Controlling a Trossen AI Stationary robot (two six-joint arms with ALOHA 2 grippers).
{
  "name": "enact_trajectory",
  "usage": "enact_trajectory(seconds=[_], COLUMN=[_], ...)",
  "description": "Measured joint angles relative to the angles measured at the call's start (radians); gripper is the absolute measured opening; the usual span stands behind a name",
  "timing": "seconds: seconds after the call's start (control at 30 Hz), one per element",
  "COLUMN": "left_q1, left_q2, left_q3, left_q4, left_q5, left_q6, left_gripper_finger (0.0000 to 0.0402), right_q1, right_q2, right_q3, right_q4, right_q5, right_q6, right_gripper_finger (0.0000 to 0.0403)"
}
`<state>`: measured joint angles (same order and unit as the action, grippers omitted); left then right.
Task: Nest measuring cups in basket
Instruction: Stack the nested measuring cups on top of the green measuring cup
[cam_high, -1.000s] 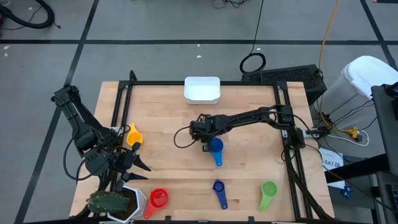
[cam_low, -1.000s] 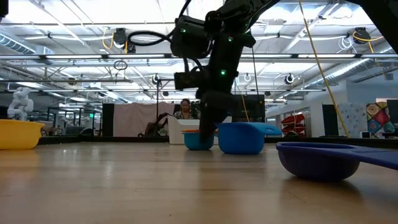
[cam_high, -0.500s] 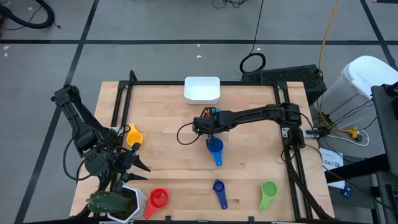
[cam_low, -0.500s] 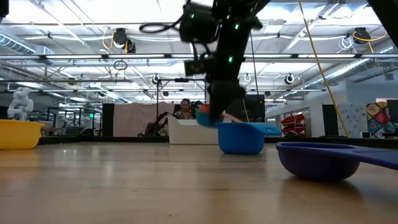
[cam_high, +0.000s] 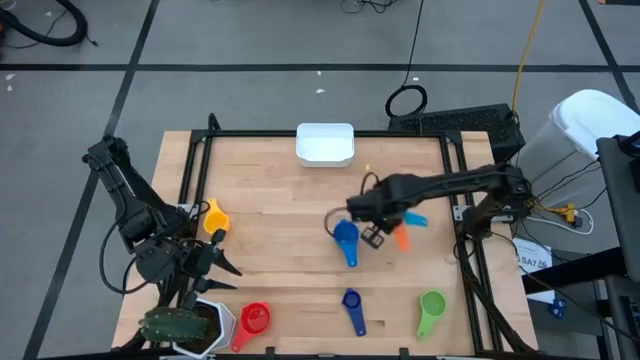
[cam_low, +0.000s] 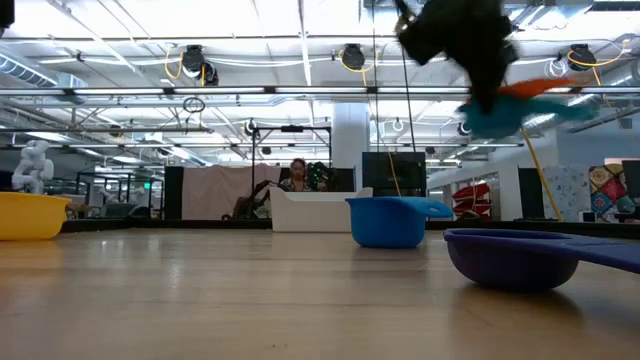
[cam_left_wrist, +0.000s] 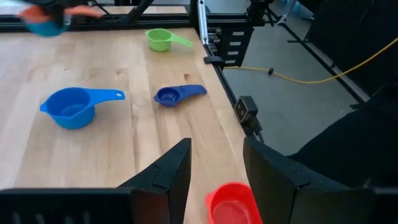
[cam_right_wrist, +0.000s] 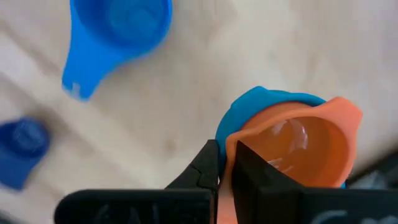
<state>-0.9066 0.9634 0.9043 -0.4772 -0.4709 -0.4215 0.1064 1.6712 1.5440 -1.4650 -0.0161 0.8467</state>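
Right tool (cam_high: 385, 232) clamped on orange cup (cam_right_wrist: 297, 146) nested in light-blue cup (cam_right_wrist: 261, 107), raised above bench (cam_high: 270, 210) centre-right; left tool (cam_high: 205, 262) apart at lower left; basket (cam_high: 325, 145) at top centre.

Table (cam_high: 290, 200) pale blond wood with a black frame; basket (cam_high: 325, 144) plain white; arms dark. Cups on the wood: yellow (cam_high: 214, 216), red (cam_high: 255, 320), mid-blue (cam_high: 346, 236), dark blue (cam_high: 351, 302), green (cam_high: 431, 305). Orange cup (cam_right_wrist: 297, 144) sits inside a light blue one (cam_right_wrist: 261, 106), both off the table; white pot (cam_high: 215, 325) has a dark green plant.
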Motion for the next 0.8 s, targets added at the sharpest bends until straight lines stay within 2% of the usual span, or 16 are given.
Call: enact_trajectory(seconds=[0.1,0.2,0.37,0.5,0.67,0.8], left_q1=[0.000,0.000,0.000,0.000,0.000,0.000], left_q2=[0.000,0.000,0.000,0.000,0.000,0.000], left_q3=[0.000,0.000,0.000,0.000,0.000,0.000], left_q4=[-0.022,-0.055,-0.075,-0.074,-0.073,-0.072], left_q5=[0.000,-0.001,-0.004,-0.006,-0.007,-0.007], left_q6=[0.002,-0.003,-0.002,0.021,0.066,0.078], left_gripper_finger=[0.0150,0.0149,0.0150,0.0150,0.0149,0.0149], right_q1=[0.083,0.179,0.340,0.451,0.556,0.616], right_q2=[-0.023,-0.032,-0.023,-0.010,0.019,0.040], right_q3=[0.000,0.000,0.000,0.000,0.000,0.000], right_q4=[-0.070,-0.062,-0.001,0.052,0.051,0.067], right_q5=[-0.060,-0.093,-0.162,-0.172,-0.246,-0.250], right_q6=[0.182,0.366,0.639,0.842,1.003,1.108], right_gripper_finger=[0.0005,0.0005,0.0005,0.0005,0.0005,0.0005])
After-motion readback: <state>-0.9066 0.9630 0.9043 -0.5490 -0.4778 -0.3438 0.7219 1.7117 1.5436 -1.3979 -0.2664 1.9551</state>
